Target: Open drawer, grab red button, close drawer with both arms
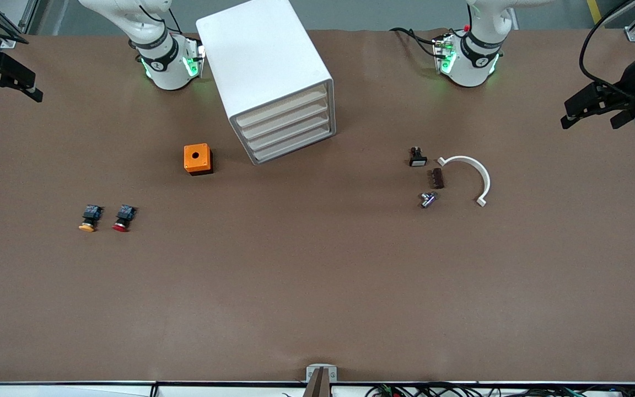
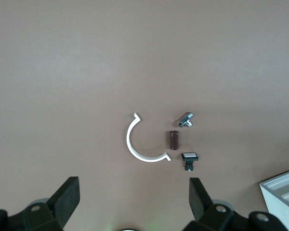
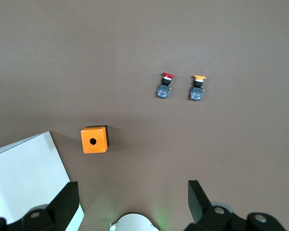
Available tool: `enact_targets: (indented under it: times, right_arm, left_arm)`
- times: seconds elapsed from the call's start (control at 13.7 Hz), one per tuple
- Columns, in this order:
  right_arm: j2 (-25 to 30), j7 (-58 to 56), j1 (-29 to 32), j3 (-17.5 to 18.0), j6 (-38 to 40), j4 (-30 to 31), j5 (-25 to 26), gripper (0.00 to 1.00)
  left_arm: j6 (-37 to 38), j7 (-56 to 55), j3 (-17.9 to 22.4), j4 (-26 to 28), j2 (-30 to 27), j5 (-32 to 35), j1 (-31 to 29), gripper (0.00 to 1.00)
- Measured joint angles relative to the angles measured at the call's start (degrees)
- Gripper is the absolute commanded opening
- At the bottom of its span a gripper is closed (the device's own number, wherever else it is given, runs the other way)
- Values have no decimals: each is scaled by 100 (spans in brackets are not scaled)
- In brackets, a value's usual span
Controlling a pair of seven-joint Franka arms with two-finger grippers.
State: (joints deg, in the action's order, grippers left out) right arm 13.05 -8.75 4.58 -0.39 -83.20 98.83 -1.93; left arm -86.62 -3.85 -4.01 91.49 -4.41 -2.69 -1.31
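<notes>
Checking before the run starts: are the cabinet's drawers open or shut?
Shut. All four drawer fronts sit flush in the white cabinet; none is pulled out.

White curved clip [image 2: 135,144] beside 3 small parts.

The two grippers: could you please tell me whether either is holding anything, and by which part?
Nothing is held. The left gripper and right gripper are both open and empty, raised at the table's ends.
</notes>
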Motion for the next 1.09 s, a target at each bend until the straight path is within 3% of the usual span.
enact_targets:
  times: [1.09]
  right_arm:
    - [68,-82,0,-13,76,1,181,100]
  left_arm:
    - [22,0,-2,-36,94,32,-9,100]
